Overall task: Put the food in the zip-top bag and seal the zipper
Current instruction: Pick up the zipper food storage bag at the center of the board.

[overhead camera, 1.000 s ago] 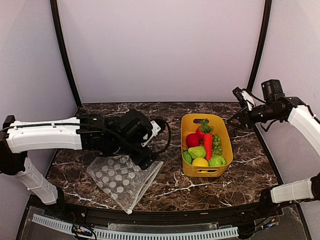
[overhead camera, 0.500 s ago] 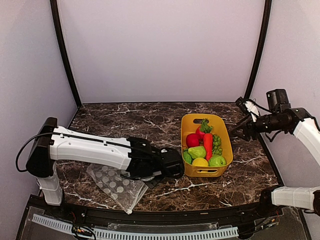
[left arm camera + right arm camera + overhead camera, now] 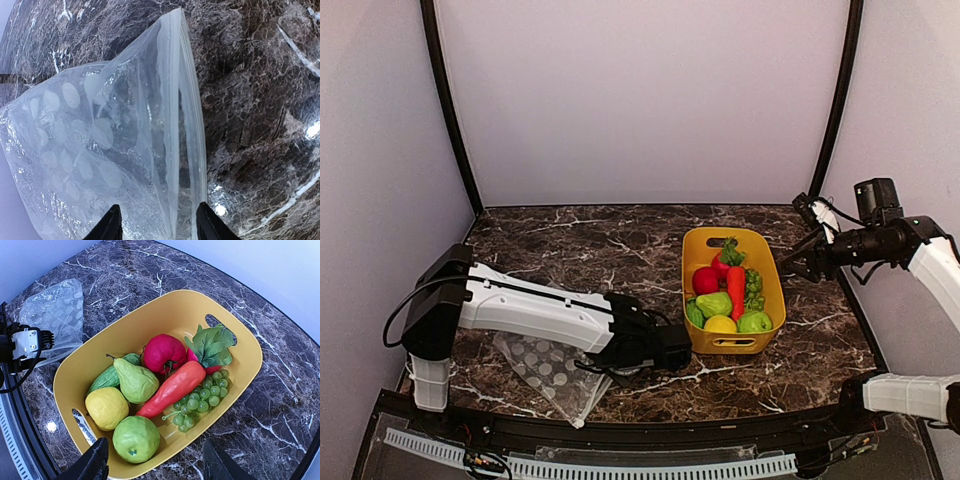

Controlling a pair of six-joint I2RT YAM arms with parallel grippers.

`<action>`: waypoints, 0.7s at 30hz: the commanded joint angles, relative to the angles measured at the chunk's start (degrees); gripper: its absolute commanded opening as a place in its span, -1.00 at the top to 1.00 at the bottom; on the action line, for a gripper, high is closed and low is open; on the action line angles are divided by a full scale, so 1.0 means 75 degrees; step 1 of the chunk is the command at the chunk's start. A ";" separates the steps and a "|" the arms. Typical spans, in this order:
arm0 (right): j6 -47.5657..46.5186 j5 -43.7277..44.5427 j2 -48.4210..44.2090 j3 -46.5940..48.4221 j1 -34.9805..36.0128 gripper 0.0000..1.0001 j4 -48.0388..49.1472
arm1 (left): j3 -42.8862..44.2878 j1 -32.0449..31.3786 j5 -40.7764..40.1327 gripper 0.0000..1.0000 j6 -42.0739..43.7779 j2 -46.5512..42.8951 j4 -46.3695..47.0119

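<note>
The dotted clear zip-top bag point(image 3: 545, 366) lies flat on the marble table point(image 3: 620, 250), its zipper point(image 3: 184, 117) edge facing the yellow bin point(image 3: 150, 315), where the food point(image 3: 172, 385) sits heaped.

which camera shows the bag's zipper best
The left wrist view: the zipper runs close up along the zip-top bag's mouth edge. In the top external view the left arm overlaps the bag and the strip is indistinct; the right wrist view shows the bag too small.
</note>
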 commanded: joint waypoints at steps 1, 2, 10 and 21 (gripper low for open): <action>0.0098 -0.0057 -0.0018 0.0196 -0.0011 -0.23 0.0010 | -0.0186 -0.0046 -0.0170 0.03 -0.0289 0.0019 -0.0267; 0.0121 -0.0071 0.0000 0.0211 -0.0006 -0.24 0.0006 | -0.0215 -0.0046 -0.0189 0.08 -0.0328 0.0027 -0.0247; 0.0145 -0.0139 0.0104 0.0292 -0.0005 -0.24 -0.0049 | -0.0347 -0.0046 -0.0233 0.14 -0.0363 0.0248 -0.0230; 0.0171 -0.0280 0.0112 0.0337 -0.0005 -0.24 -0.0074 | -0.0220 -0.0036 -0.0548 0.76 -0.0633 0.0374 -0.0585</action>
